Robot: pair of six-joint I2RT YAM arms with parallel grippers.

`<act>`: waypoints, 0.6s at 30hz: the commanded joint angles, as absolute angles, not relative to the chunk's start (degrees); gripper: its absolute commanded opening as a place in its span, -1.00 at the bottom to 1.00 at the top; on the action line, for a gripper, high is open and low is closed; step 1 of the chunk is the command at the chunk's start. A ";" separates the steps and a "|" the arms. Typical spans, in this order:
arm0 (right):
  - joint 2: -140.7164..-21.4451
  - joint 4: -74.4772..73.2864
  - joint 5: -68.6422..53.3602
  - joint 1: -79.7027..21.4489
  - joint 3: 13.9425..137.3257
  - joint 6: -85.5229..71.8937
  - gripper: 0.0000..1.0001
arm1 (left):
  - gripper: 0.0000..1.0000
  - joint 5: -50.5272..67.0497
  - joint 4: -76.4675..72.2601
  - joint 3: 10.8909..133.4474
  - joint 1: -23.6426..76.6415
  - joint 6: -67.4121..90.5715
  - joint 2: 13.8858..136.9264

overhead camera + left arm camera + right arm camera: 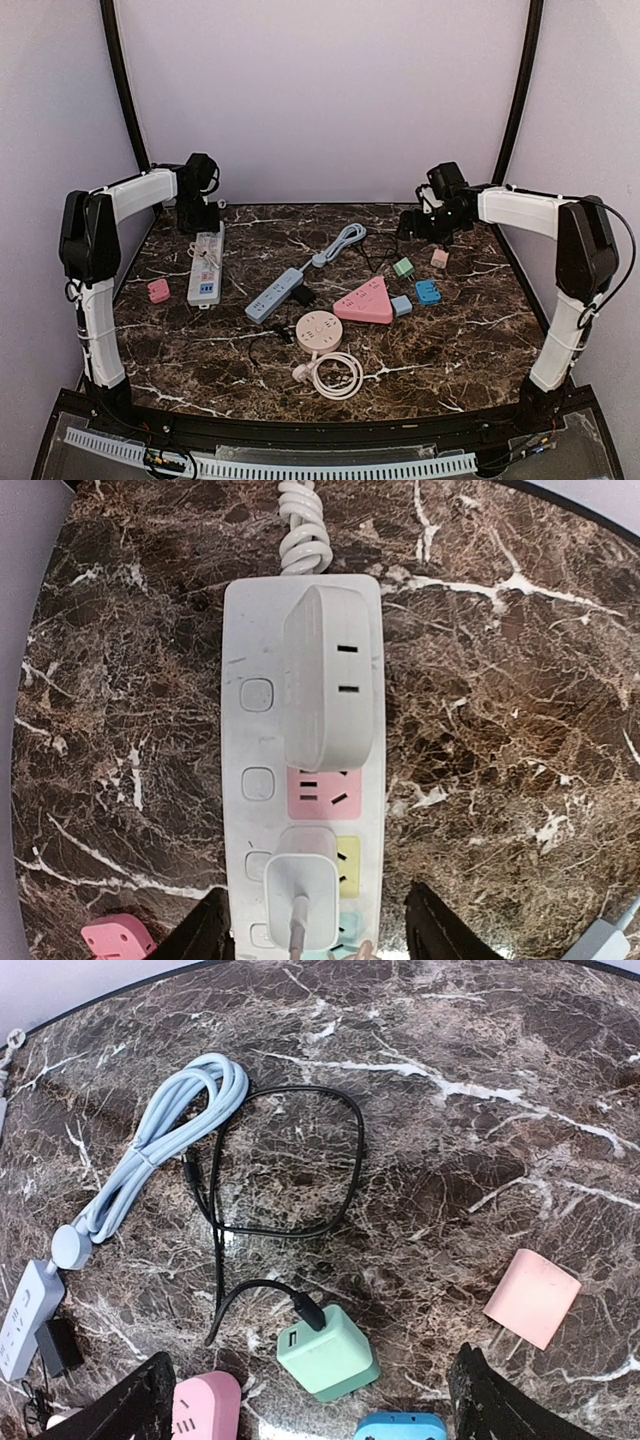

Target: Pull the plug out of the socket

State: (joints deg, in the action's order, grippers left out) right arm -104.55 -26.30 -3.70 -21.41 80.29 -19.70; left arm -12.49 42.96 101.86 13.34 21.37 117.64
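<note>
- Low in the left wrist view, the left gripper [318,898] straddles the white power strip [250,730]. Its dark fingers [205,930] stand moderately apart, one off each long edge, holding nothing.
- Between them sits the small white plug [300,885], seated in the strip with its cord trailing toward the camera. A larger white adapter [328,675] fills sockets farther along.
- Step in hand, as I judge it: lining up; the plug is not yet gripped.
- Next: descend, pinch the plug body rather than the cord, and pull straight off the strip's face.
- The right gripper [312,1355] hangs wide open and empty above a green charger [330,1360], well apart from the strip.
</note>
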 commanded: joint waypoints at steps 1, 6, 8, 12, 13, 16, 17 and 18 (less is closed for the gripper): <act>-102.65 -23.41 -5.37 -23.36 79.54 -19.22 0.84 | 0.17 -14.36 49.51 106.06 12.99 19.47 119.82; -103.22 -22.60 -6.25 -24.57 80.09 -19.48 0.84 | 0.06 -13.02 51.87 108.63 12.86 19.28 122.56; -103.46 -22.00 -6.79 -25.05 80.35 -19.72 0.83 | 0.01 -12.81 52.45 108.87 12.79 19.25 123.19; -104.99 -21.45 -7.72 -26.96 82.10 -20.15 0.83 | -0.09 -12.56 52.98 108.87 12.55 19.21 124.08; -105.48 -21.42 -7.73 -27.50 82.69 -20.13 0.83 | -0.12 -12.17 52.99 108.79 12.47 19.24 124.23; -107.14 -20.78 -8.26 -29.17 84.17 -20.34 0.83 | -0.17 -11.82 52.50 108.59 12.12 18.92 124.59; -107.57 -20.51 -8.53 -29.71 84.46 -20.52 0.83 | -0.18 -11.31 52.26 108.61 12.04 18.62 124.84; -108.07 -20.27 -8.82 -30.12 84.80 -20.68 0.83 | -0.21 -11.15 52.10 108.56 11.91 18.49 124.95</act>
